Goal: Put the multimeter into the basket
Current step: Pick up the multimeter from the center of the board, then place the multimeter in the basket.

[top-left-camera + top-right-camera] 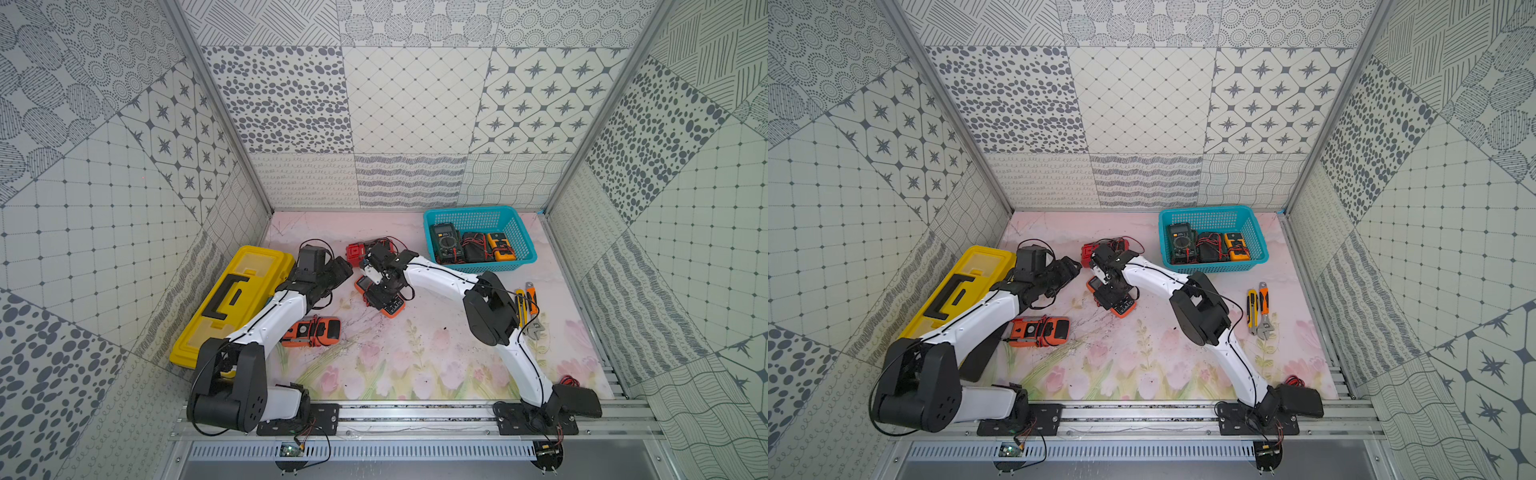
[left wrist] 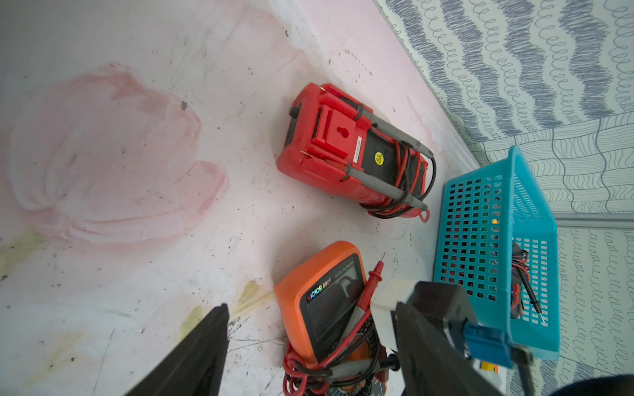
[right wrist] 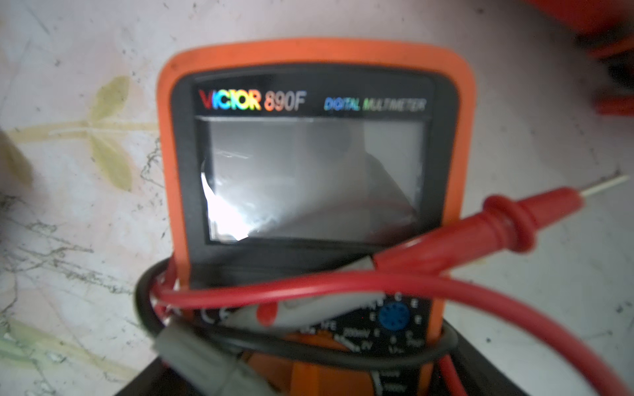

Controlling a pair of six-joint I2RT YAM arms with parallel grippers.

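Note:
An orange multimeter (image 1: 390, 308) (image 1: 1123, 308) lies face up on the mat at mid-table, red and black leads wrapped round it. My right gripper (image 1: 384, 291) (image 3: 308, 377) is down over it. In the right wrist view the dark fingers press against both long sides of the orange multimeter (image 3: 308, 85), so the gripper is shut on it. The meter rests on the mat. My left gripper (image 1: 343, 270) (image 2: 312, 308) hovers open just left of it, holding nothing. The teal basket (image 1: 428, 232) (image 1: 1163, 232) (image 2: 480, 223) stands at the back right.
The basket holds a dark green meter (image 1: 446, 243), a black one (image 1: 473, 247) and a yellow one (image 1: 500, 245). A red multimeter (image 1: 357, 253) (image 2: 343, 151) lies behind the grippers. Another orange meter (image 1: 311, 330) lies beside the yellow toolbox (image 1: 232, 299). Knives and a wrench (image 1: 527, 305) lie at the right.

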